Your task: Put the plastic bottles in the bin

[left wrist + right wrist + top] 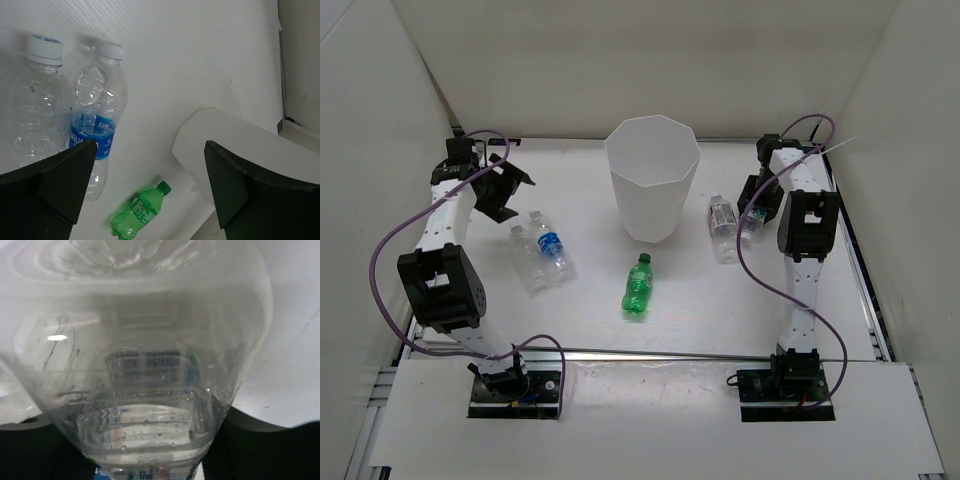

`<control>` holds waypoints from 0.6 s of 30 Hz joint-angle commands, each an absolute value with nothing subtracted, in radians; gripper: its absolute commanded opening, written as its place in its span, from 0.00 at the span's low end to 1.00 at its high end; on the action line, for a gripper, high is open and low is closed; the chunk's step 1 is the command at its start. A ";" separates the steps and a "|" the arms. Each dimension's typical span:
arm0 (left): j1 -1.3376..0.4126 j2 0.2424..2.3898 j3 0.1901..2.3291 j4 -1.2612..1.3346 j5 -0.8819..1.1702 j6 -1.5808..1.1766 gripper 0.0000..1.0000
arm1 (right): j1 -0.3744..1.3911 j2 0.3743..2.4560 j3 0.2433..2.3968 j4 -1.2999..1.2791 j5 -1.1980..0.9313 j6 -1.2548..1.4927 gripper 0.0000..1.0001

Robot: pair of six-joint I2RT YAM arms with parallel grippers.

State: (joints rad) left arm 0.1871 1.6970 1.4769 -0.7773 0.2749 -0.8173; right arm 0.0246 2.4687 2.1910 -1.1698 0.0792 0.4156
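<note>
Well, your white surface (720, 310) carries everything. The biggest thing on it is the bin (652, 180), which stands upright between your two hands, to the right of the left hand (508, 192) and to the left of the right hand (753, 212). Your left hand hangs above the surface with its jaws spread wide and nothing between them. In its wrist view the bin's white wall sits by one finger and two clear bottles lie by the other. These are the blue-labelled bottle (97, 125) and the plain clear bottle (37, 100), side by side and touching or nearly so. From above, both lie just beside that hand, on the side toward the arm bases. The dark-labelled bottle (722, 225) lies on the surface just beside your right hand, on its bin side. The barcode bottle (145, 365) fills the right wrist view, sitting between that hand's dark fingers. You cannot tell from here whether they are clamped on it or only flank it. The green bottle (638, 287) lies on its side near the foot of the bin, well apart from either hand.
</note>
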 commanded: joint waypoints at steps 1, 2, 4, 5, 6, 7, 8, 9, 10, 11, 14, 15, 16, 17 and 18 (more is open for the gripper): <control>0.193 1.692 1.488 -0.769 0.288 -0.828 1.00 | 0.026 2.405 2.137 -1.131 0.106 0.434 0.60; 0.193 1.692 1.488 -0.769 0.288 -0.828 1.00 | 0.026 2.375 2.126 -1.131 0.115 0.434 0.55; 0.193 1.692 1.488 -0.769 0.299 -0.837 1.00 | 0.026 2.332 2.114 -1.121 0.161 0.443 0.44; 0.193 1.692 1.477 -0.769 0.299 -0.838 1.00 | 0.026 2.318 2.123 -1.130 0.181 0.443 0.42; 0.193 1.692 1.477 -0.769 0.308 -0.838 1.00 | 0.026 2.304 2.134 -1.131 0.204 0.443 0.42; 0.193 1.692 1.468 -0.769 0.308 -0.838 1.00 | 0.017 2.280 2.175 -1.156 0.222 0.454 0.40; 0.193 1.692 1.468 -0.769 0.324 -0.838 1.00 | 0.017 2.266 2.206 -1.157 0.235 0.465 0.38; 0.193 1.692 1.468 -0.769 0.333 -0.838 1.00 | 0.006 2.231 2.265 -1.169 0.235 0.465 0.37; 0.193 1.692 1.468 -0.769 0.333 -0.838 1.00 | -0.008 2.211 2.295 -1.158 0.210 0.474 0.36; 0.193 1.692 1.468 -0.769 0.342 -0.838 1.00 | -0.008 2.188 2.316 -1.144 0.175 0.474 0.35; 0.193 1.692 1.459 -0.769 0.342 -0.838 1.00 | -0.034 2.051 2.277 -0.990 -0.091 0.523 0.34; 0.193 1.692 1.450 -0.769 0.342 -0.838 1.00 | -0.025 1.975 2.248 -0.939 -0.150 0.543 0.34; 0.193 1.692 1.450 -0.769 0.353 -0.838 1.00 | -0.015 1.941 2.218 -0.884 -0.202 0.557 0.34; 0.193 1.683 1.439 -0.769 0.353 -0.838 1.00 | -0.005 1.913 2.195 -0.791 -0.247 0.571 0.34; 0.193 1.683 1.428 -0.769 0.363 -0.848 1.00 | 0.024 1.886 2.195 -0.763 -0.288 0.590 0.35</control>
State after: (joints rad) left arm 0.1921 1.6974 1.4528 -0.7742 0.3283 -0.8383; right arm -0.0273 1.9987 2.2120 -0.9585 -0.0811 0.5289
